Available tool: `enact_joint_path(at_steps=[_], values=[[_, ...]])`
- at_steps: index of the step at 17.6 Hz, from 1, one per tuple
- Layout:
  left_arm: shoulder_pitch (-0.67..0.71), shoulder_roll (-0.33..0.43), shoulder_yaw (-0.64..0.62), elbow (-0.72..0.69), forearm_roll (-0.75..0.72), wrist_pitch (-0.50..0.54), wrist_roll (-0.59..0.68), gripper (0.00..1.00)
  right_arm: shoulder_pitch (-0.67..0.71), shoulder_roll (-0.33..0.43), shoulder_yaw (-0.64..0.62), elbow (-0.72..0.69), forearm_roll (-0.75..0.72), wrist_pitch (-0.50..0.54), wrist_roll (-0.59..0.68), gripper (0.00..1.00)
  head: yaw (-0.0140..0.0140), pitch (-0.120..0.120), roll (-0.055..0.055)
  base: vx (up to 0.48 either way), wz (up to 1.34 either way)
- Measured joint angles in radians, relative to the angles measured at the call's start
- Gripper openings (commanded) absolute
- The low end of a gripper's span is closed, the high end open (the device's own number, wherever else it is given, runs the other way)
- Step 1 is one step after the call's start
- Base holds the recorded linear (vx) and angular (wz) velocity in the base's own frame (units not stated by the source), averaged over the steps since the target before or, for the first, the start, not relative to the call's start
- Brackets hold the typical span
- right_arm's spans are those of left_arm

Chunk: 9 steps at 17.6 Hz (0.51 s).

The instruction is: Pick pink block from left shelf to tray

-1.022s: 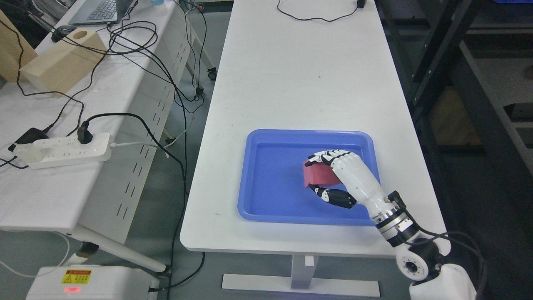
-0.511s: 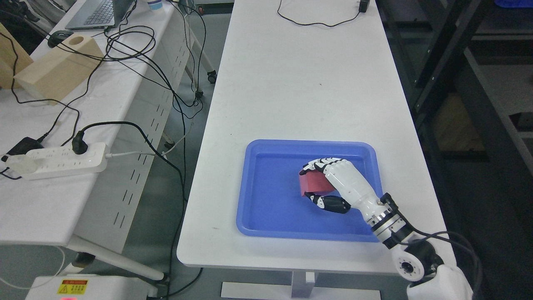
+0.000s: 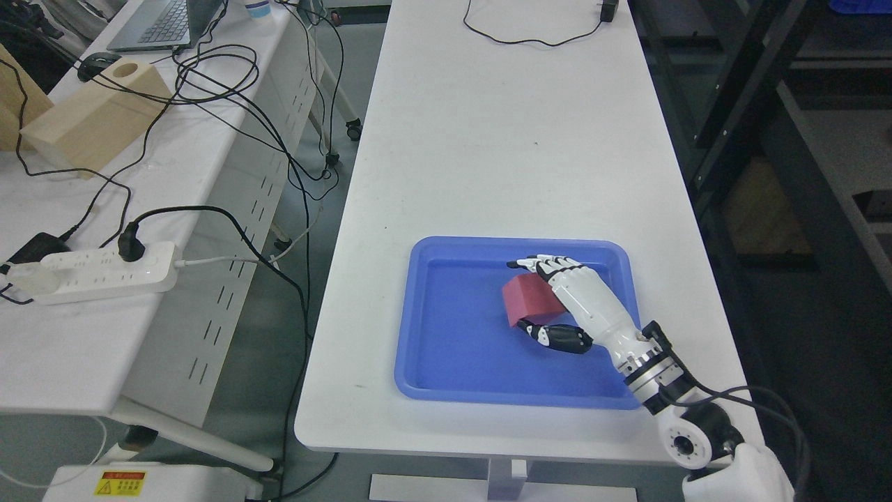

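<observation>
Desk: a long white desk (image 3: 502, 139) runs away from the camera, smooth and matte, with rounded front corners.
Tray: a blue plastic tray (image 3: 446, 348) with a raised rim and rounded corners sits near the desk's front edge, about midway across.
Block: a pink block (image 3: 526, 298), cube-shaped with flat faces, rests inside the tray, in its right half toward the back.
Right hand: the white and black right hand (image 3: 568, 300) reaches in from the lower right; its fingers (image 3: 547, 263) stretch out over the block's top and the thumb lies along the block's near side. The fingers look loosened and spread rather than clamped; whether they touch the block is unclear.
Open room: the tray's left half is bare blue floor, and the desk beyond the tray is mostly bare white.
Cable: a thin black cable (image 3: 529, 38) loops at the desk's far end.
Side desk: to the left stands a second white desk (image 3: 70, 335) with a white power strip (image 3: 90, 273), tangled black cords, a pale wooden box (image 3: 94, 118) with a round hole, and a laptop (image 3: 164, 21).
Right side: dark shelving (image 3: 801, 139) stands close beside the desk.
</observation>
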Motion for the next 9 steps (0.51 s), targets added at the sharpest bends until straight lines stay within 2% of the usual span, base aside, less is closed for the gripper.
enact_joint_path(at_steps=[5,8,9], values=[[0.0,0.0,0.0,0.0,0.0,0.0,0.0,1.0,0.016,-0.006,-0.007,0.001,-0.055,0.018,0.003,0.86,0.0,0.0,0.0,0.0,0.0],[0.0,0.0,0.0,0.0,0.0,0.0,0.0,1.0,0.026,-0.008,-0.032,0.0,-0.139,0.029,0.011,0.98,0.0,0.0,0.0,0.0,0.0],[0.0,0.0,0.0,0.0,0.0,0.0,0.0,1.0,0.028,-0.009,-0.044,0.0,-0.17,0.039,0.017,0.99,0.0,0.0,0.0,0.0,0.0]])
